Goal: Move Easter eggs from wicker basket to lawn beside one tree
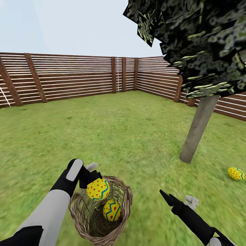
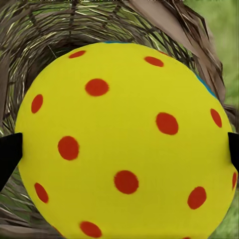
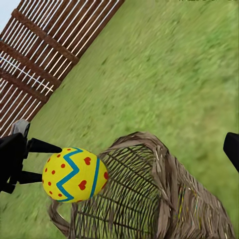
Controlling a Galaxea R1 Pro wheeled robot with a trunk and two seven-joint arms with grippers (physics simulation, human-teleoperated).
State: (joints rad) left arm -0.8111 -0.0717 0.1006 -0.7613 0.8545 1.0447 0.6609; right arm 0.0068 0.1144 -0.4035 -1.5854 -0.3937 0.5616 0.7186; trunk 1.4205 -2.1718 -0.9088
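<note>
Left gripper (image 1: 93, 182) lifts one egg (image 1: 98, 189) just above the basket (image 1: 124, 205).

The left gripper's black fingers (image 2: 9, 154) are clamped on either side of the yellow egg with red dots and a blue zigzag band, holding it over the far rim of the woven basket, which sits on the grass (image 1: 112, 136). A second egg (image 1: 111, 210) lies inside the basket, and a third egg (image 1: 236, 173) rests on the grass near the pale trunk of the tree (image 1: 199, 129) (well apart from the basket, on the right). The right gripper (image 1: 172, 199) hangs over the grass just right of the basket, its jaws spread and holding nothing. A brown slatted fence (image 1: 68, 80) rings the yard.
</note>
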